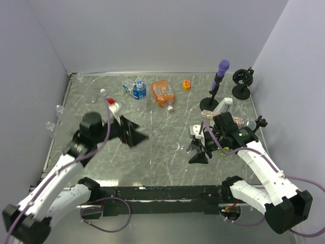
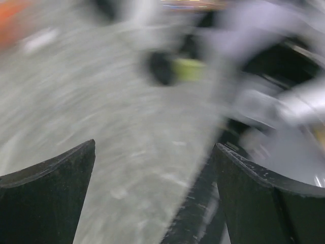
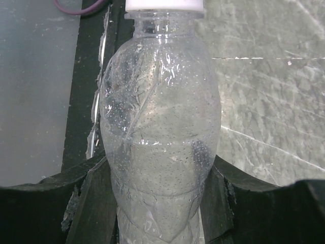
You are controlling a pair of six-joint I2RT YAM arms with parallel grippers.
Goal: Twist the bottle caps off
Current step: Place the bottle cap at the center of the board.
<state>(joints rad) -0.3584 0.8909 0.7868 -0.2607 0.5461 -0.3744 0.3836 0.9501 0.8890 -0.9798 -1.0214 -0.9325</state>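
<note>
My right gripper (image 1: 198,151) is shut on a clear colourless bottle (image 3: 160,132) and holds it over the table's front right. In the right wrist view the black fingers (image 3: 91,203) press both sides of the bottle's body. Its white cap (image 3: 164,5) is on the neck at the top edge. My left gripper (image 1: 133,133) is open and empty over the left middle of the table. The left wrist view is motion-blurred and shows only table between the fingers (image 2: 56,193). A blue-capped bottle (image 1: 139,90) and an orange-labelled bottle (image 1: 163,93) with a white cap (image 1: 171,108) lie at the back.
A purple-topped black stand (image 1: 219,81) and a second black stand (image 1: 242,81) are at the back right. A small yellow-orange object (image 1: 187,85) lies near them. A bottle with a red part (image 1: 112,104) lies at the back left. Another clear bottle (image 1: 248,123) lies by the right wall.
</note>
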